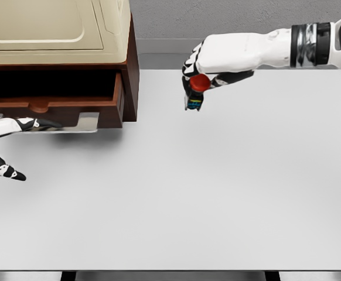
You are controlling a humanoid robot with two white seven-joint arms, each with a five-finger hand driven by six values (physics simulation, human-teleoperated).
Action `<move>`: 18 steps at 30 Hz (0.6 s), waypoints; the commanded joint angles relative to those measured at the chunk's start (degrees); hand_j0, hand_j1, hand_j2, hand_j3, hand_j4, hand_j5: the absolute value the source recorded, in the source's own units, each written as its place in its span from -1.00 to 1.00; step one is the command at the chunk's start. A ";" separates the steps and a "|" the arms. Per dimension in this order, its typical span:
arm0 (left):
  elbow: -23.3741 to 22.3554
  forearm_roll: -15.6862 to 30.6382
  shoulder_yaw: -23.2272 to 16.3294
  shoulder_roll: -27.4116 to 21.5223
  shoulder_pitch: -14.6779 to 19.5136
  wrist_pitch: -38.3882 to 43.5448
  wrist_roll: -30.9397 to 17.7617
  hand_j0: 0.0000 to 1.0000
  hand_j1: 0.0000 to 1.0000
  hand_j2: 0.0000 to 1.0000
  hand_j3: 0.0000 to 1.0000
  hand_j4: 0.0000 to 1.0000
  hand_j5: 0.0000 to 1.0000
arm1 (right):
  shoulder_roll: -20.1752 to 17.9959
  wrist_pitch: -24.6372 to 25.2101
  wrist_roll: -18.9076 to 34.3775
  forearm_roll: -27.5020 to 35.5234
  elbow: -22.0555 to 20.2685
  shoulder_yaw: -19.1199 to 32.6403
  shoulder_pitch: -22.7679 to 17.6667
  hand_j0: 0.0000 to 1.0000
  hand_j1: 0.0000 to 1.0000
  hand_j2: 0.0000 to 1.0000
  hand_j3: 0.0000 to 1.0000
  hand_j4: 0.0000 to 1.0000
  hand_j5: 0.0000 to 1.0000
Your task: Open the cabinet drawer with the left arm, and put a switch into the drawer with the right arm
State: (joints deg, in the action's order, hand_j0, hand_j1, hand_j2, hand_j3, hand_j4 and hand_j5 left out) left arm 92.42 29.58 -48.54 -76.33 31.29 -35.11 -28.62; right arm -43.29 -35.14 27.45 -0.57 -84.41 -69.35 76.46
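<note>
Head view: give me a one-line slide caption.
Right hand holds red-capped switch above white table, right of brown wooden cabinet's open drawer; left hand open below it.

The cabinet is set at the table's far left; its drawer is pulled out toward the front.

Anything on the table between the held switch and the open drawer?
No. In the head view, only bare table separates the switch in the right hand from the drawer.
</note>
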 commanded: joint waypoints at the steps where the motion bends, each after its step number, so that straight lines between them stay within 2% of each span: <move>1: 0.39 0.83 0.11 -0.31 0.00 0.11 0.06 1.00 1.00 1.00 1.00 1.00 1.00 | 0.40 0.14 -0.02 1.44 -0.49 0.01 0.18 -0.06 -0.06 -0.06 -0.06 -0.06 -0.06; 6: 0.48 1.00 1.25 -0.31 0.00 0.11 0.15 1.00 1.00 1.00 1.00 1.00 1.00 | 0.49 0.14 0.06 2.67 -0.85 0.01 1.14 -0.06 -0.06 -0.06 -0.06 -0.06 -0.06; 14: 1.45 1.70 1.96 -2.50 0.00 0.11 0.15 1.00 1.00 1.00 1.00 1.00 1.00 | 4.44 0.14 0.15 2.94 -0.85 0.01 3.34 -0.06 -0.06 -0.06 -0.06 -0.06 -0.06; 18: 1.98 1.79 2.66 -2.68 -0.09 0.11 0.15 1.00 1.00 1.00 1.00 1.00 1.00 | 4.62 0.14 0.33 3.99 -0.76 0.01 3.78 -0.06 -0.06 -0.06 -0.06 -0.06 -0.06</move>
State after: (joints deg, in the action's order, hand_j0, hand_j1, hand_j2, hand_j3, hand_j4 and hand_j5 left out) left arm 94.11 30.86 -46.21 -78.69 31.20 -35.12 -28.49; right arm -38.96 -35.15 27.75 2.67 -85.19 -69.42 80.59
